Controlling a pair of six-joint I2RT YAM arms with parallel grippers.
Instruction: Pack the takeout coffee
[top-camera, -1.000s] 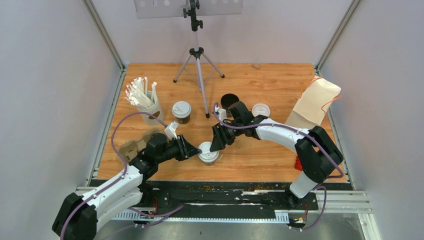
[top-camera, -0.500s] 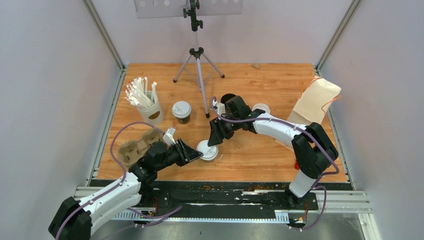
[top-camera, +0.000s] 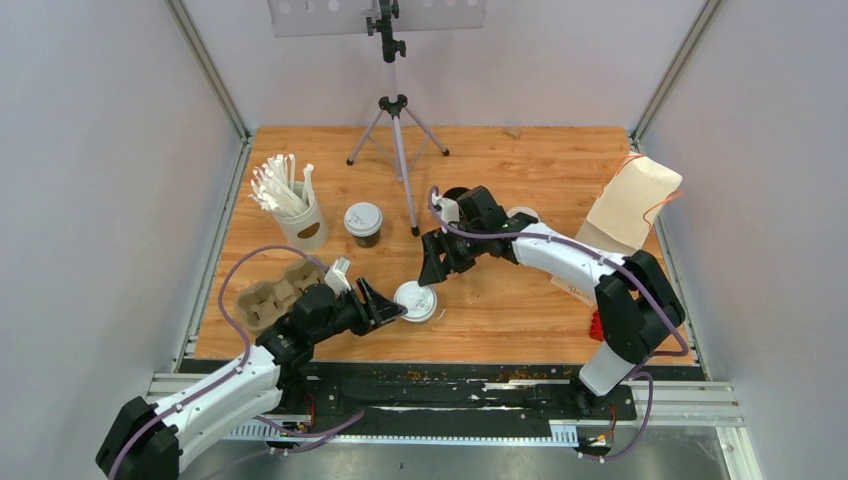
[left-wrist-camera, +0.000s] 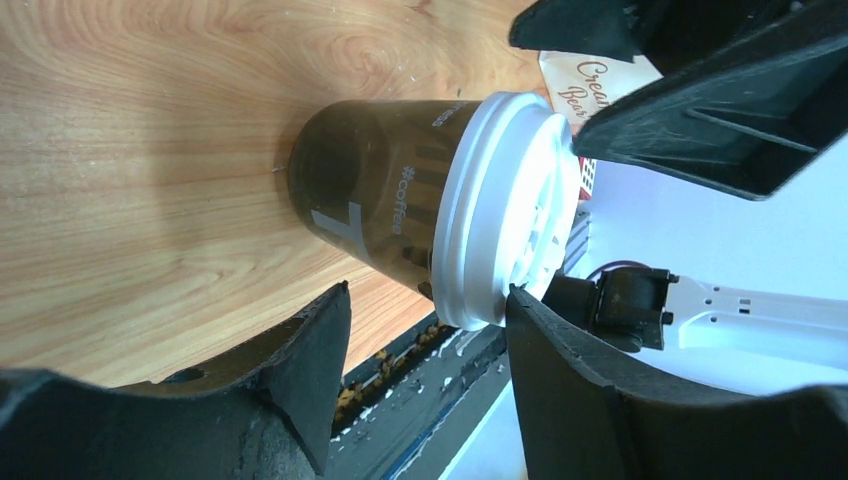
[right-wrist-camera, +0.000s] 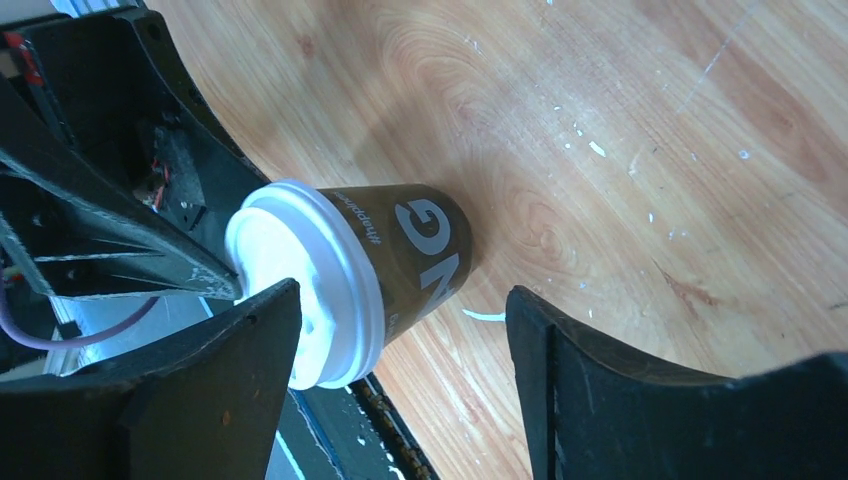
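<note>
One lidded brown cup (top-camera: 415, 302) upright on worktop (top-camera: 520, 310), lower centre of top view. Legible print: "#coffee" in left wrist view, large "NG" in right wrist view. Left end effector (left-wrist-camera: 428, 295) spread, fingers flanking cup. Right end effector (right-wrist-camera: 400, 292) spread wide, cup seen between its fingers. A second lidded cup (top-camera: 363, 222) upper left of centre, well apart.
</note>
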